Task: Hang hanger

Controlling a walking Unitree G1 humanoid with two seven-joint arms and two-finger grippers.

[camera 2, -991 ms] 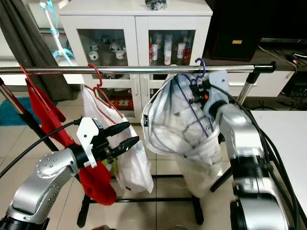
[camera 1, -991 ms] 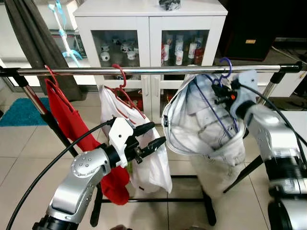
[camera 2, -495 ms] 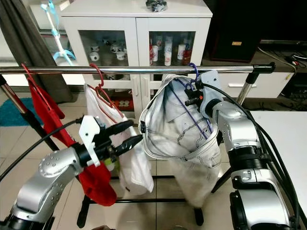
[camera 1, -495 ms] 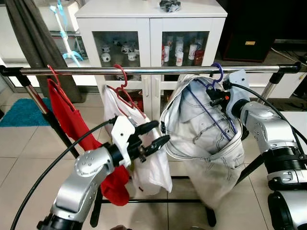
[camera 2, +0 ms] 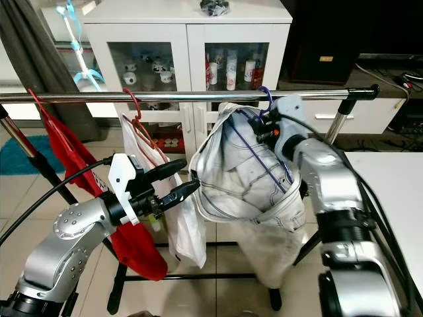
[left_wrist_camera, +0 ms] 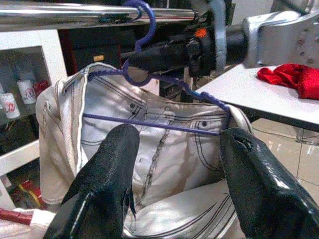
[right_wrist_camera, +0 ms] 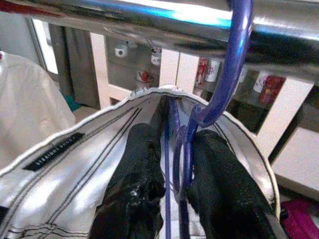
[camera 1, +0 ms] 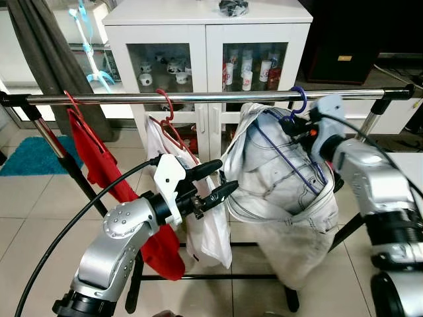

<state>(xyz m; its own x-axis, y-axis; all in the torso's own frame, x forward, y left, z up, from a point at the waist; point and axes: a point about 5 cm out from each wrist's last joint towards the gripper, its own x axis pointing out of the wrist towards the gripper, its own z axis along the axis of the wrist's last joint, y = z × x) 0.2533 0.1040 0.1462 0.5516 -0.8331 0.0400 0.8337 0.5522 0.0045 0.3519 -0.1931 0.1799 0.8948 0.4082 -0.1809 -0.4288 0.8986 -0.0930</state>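
Left eye view looks down on a horizontal chrome clothes rail (camera 1: 198,97) that runs across the scene in front of a white glass-fronted cabinet (camera 1: 208,39). A blue plastic hanger (camera 1: 297,99) carrying pale off-white jeans with dark stitching (camera 1: 281,185) has its hook over the rail, toward the robot's right end. The right gripper (camera 1: 291,125) sits just under the rail at the hanger's neck; the right wrist view shows its two black fingers (right_wrist_camera: 142,174) pressed close on either side of the blue neck, grasping the hanger directly below the hook, though the exact contact is partly hidden by the jeans' waistband. The silver right arm (camera 1: 370,178) reaches up to it from the right edge. The left gripper (camera 1: 215,181) is raised in front of the garments, beside the jeans' left edge, its fingers (left_wrist_camera: 104,184) spread apart and holding nothing; the left wrist view looks between them at the jeans and the blue hanger bar. Farther left on the rail, a red wire hanger (camera 1: 168,115) holds a white shirt (camera 1: 208,224), and another red hanger (camera 1: 73,105) holds a red garment (camera 1: 112,178). Beige floor tiles (camera 1: 33,218) lie below, with a teal mat (camera 1: 30,152) at the far left.
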